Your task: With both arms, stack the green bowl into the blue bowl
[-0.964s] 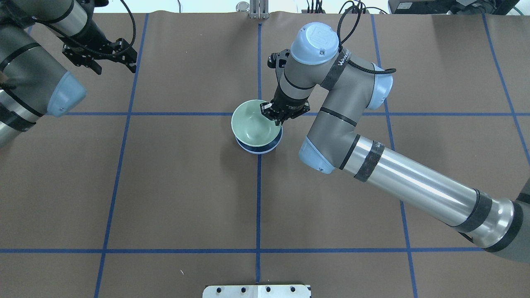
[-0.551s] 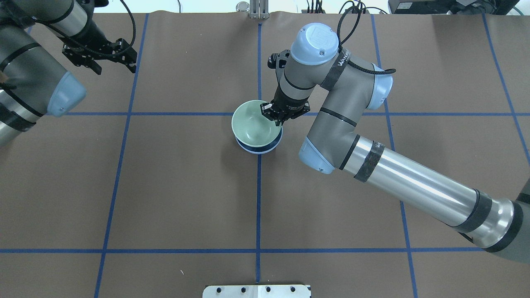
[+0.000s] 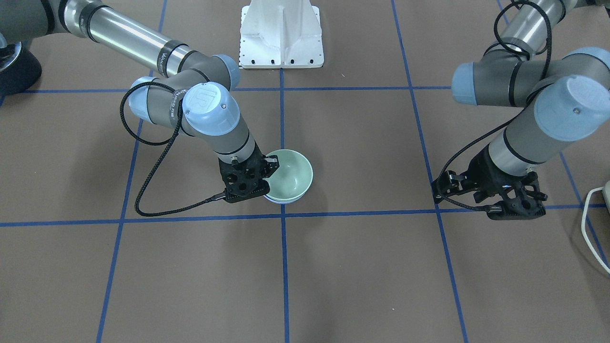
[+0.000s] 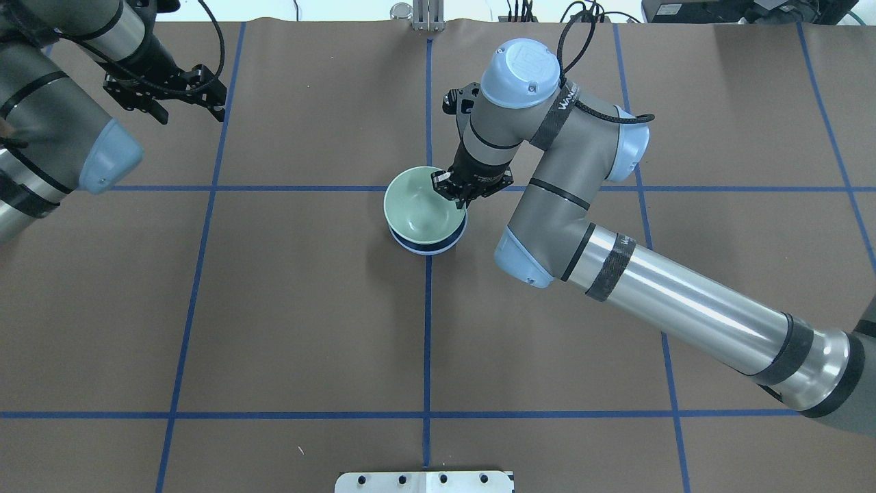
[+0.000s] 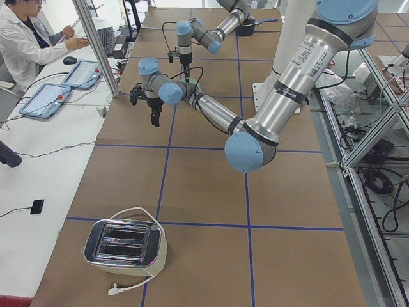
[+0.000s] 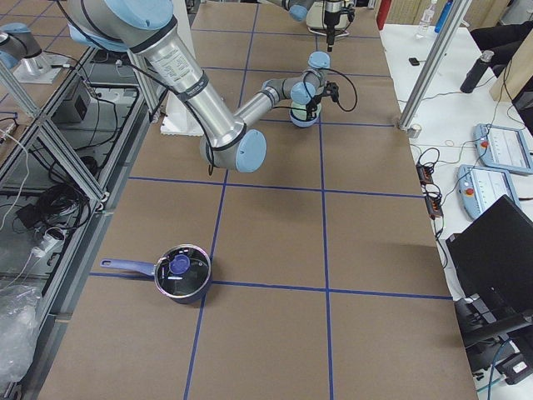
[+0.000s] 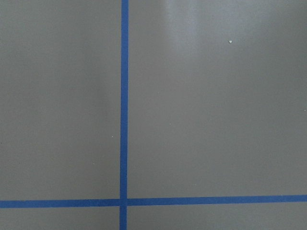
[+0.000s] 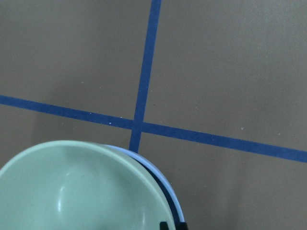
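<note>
Pale, glossy green bowl (image 4: 417,209) sat slightly tilted inside blue bowl (image 4: 428,248), approx. at table (image 4: 308,308) centre. R gripper (image 4: 460,198) pointed down, jaws clamped on its rim. L gripper (image 4: 191,115) was well apart, jaws apart.

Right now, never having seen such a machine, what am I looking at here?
Two jointed grey metal robot arms work at a brown paper-covered table marked with blue tape. One picture looks down from behind the robot, one faces it, two look from the table's ends, and two come from cameras on the wrists. The right gripper pinches the rim of a pale mint-green plastic bowl, which sits in a periwinkle-blue plastic bowl. The left gripper hangs open, empty, off to the side. A silver toaster and a dark lidded pot stand near the table's ends.
</note>
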